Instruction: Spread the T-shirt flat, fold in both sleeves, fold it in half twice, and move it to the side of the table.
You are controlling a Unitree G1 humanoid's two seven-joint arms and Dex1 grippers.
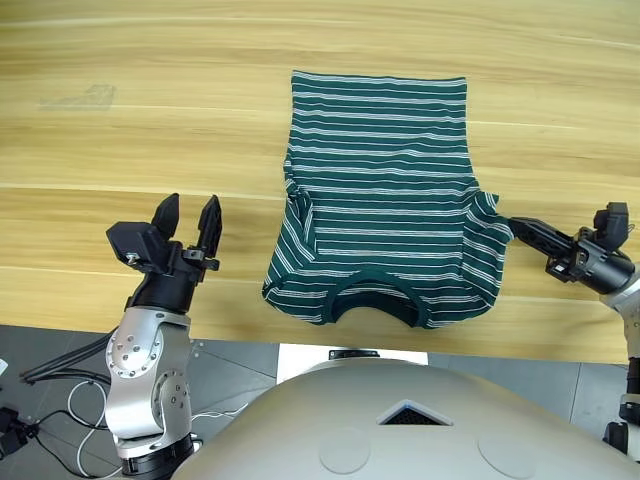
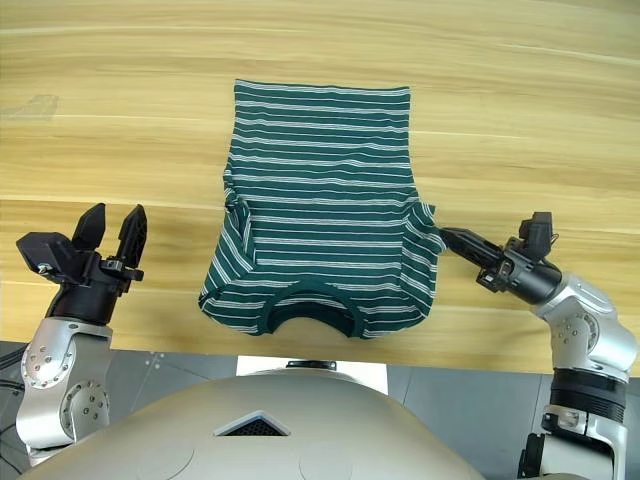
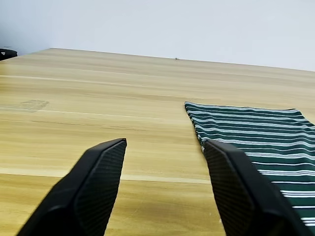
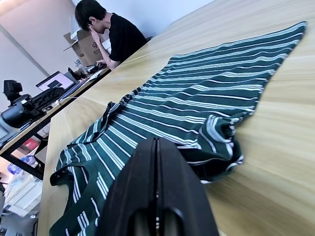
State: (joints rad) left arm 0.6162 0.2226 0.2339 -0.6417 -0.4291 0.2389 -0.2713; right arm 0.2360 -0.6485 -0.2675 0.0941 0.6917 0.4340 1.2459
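Observation:
A dark green T-shirt point(image 1: 385, 190) with white stripes lies flat on the wooden table point(image 1: 120, 150), collar point(image 1: 375, 290) towards me and hem at the far end. The left sleeve is tucked in, and the right one is bunched at the shirt's edge point(image 1: 487, 215). My right gripper point(image 1: 520, 226) is shut, its tip right at that bunched sleeve point(image 4: 221, 147); I cannot tell whether it touches it. My left gripper point(image 1: 190, 215) stands open over bare table, well left of the shirt point(image 3: 256, 132), with nothing between its fingers point(image 3: 98, 182).
The table's near edge point(image 1: 80, 315) runs just under both grippers. Bare wood stretches left of the shirt and beyond it. Cables point(image 1: 60, 400) lie on the floor at lower left. Another desk with a laptop stands off the table's left end.

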